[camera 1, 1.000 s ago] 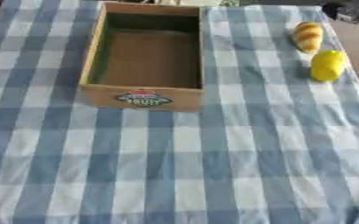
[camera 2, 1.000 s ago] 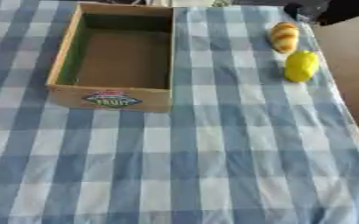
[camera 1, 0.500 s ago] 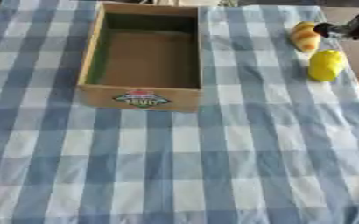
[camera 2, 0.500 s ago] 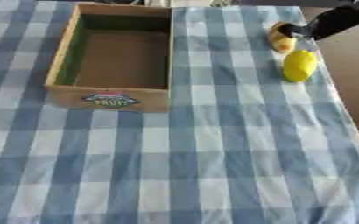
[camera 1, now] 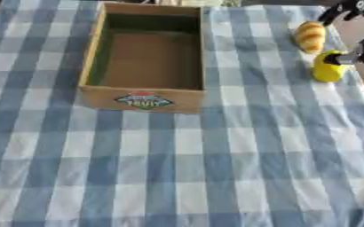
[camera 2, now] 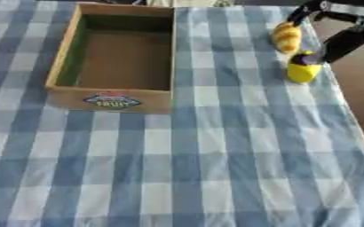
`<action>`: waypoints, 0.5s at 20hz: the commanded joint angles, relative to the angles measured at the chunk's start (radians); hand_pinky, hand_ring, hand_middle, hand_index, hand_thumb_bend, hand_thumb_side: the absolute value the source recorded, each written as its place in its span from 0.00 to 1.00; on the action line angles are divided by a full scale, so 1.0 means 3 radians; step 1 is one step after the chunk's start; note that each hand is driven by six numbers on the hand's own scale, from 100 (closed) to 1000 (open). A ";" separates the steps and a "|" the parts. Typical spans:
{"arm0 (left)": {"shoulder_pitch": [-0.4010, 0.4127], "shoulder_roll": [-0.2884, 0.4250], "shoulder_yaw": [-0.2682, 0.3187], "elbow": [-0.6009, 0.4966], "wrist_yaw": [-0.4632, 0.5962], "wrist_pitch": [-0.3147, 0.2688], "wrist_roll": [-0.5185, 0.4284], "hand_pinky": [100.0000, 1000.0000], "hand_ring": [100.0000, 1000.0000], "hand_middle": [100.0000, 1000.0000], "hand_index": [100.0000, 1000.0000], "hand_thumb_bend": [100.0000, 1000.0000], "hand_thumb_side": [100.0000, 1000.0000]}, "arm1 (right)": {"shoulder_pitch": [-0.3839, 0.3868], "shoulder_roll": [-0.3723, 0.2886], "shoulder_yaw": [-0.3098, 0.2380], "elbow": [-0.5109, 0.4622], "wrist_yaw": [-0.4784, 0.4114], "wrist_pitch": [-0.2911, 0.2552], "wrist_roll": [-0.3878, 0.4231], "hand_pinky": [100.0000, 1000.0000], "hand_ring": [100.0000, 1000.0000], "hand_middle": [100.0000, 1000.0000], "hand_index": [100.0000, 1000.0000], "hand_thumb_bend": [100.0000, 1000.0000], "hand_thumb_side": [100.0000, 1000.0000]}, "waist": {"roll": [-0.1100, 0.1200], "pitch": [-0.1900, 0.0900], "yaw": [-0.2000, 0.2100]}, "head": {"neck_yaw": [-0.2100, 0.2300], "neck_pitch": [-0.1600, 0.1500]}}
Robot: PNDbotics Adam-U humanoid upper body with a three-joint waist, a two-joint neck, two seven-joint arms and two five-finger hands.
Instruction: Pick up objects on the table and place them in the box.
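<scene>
An open cardboard box [camera 1: 142,98] with a fruit label on its front stands empty at the back left of the table. Near the right edge lie a striped bread roll [camera 2: 286,37] and, just in front of it, a yellow lemon-like fruit [camera 2: 302,71]. My right hand [camera 2: 337,37] reaches in from the upper right, black fingers spread apart. One finger hangs above the roll's far end, and the thumb tip [camera 2: 312,57] touches the top of the yellow fruit. Nothing is held. My left hand shows in neither view.
A blue and white checked cloth [camera 1: 216,177] covers the whole table. The table's right edge [camera 2: 348,102] runs close past the fruit, with brown floor beyond it. Small items sit at the far edge behind the box.
My right hand has come down from the upper right corner towards the roll and the yellow fruit, now reaching the fruit's top. The box, roll and fruit have not moved.
</scene>
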 commanded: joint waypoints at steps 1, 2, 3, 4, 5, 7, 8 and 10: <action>-0.0036 0.0043 -0.0003 -0.0054 0.0021 0.0002 -0.0014 0.70 0.69 0.62 0.68 0.00 0.42 | 0.0004 -0.0158 -0.0067 -0.0031 0.0058 0.0044 -0.0002 0.87 0.94 0.74 0.88 0.35 0.25 | 0.0005 -0.0064 -0.0005 | -0.0008 -0.0014; -0.0036 0.0041 -0.0003 -0.0054 0.0022 0.0002 -0.0015 0.70 0.69 0.62 0.68 0.00 0.42 | 0.0022 -0.0160 -0.0069 -0.0020 0.0070 0.0058 -0.0002 0.87 0.94 0.75 0.88 0.35 0.25 | 0.0005 -0.0064 -0.0005 | -0.0008 -0.0013; -0.0036 0.0040 -0.0004 -0.0054 0.0023 0.0003 -0.0015 0.70 0.69 0.62 0.68 0.00 0.42 | 0.0039 -0.0162 -0.0070 -0.0011 0.0089 0.0070 -0.0003 0.87 0.95 0.75 0.88 0.35 0.26 | 0.0006 -0.0064 -0.0004 | -0.0009 -0.0013; -0.0035 0.0038 -0.0005 -0.0054 0.0024 0.0003 -0.0016 0.70 0.69 0.62 0.68 0.00 0.42 | 0.0055 -0.0162 -0.0074 0.0000 0.0102 0.0084 -0.0006 0.87 0.95 0.75 0.88 0.35 0.26 | 0.0007 -0.0063 -0.0003 | -0.0009 -0.0012; -0.0034 0.0036 -0.0006 -0.0054 0.0025 0.0003 -0.0017 0.70 0.69 0.62 0.68 0.00 0.42 | 0.0070 -0.0162 -0.0078 0.0009 0.0116 0.0097 -0.0013 0.87 0.95 0.75 0.89 0.35 0.26 | 0.0008 -0.0063 -0.0002 | -0.0009 -0.0010; -0.0031 0.0031 -0.0009 -0.0054 0.0028 0.0005 -0.0020 0.70 0.69 0.62 0.68 0.00 0.42 | 0.0099 -0.0159 -0.0089 0.0032 0.0142 0.0133 -0.0047 0.87 0.95 0.76 0.89 0.36 0.26 | 0.0009 -0.0061 -0.0003 | -0.0011 -0.0010; -0.0031 0.0027 -0.0011 -0.0054 0.0029 0.0006 -0.0022 0.70 0.69 0.62 0.68 0.00 0.42 | 0.0112 -0.0155 -0.0095 0.0046 0.0162 0.0158 -0.0073 0.87 0.95 0.76 0.89 0.36 0.25 | 0.0010 -0.0059 -0.0003 | -0.0013 -0.0011; -0.0032 0.0020 -0.0014 -0.0054 0.0032 0.0006 -0.0026 0.70 0.69 0.62 0.68 0.00 0.42 | 0.0131 -0.0143 -0.0103 0.0078 0.0213 0.0218 -0.0135 0.87 0.95 0.78 0.90 0.36 0.26 | 0.0013 -0.0057 -0.0002 | -0.0021 -0.0014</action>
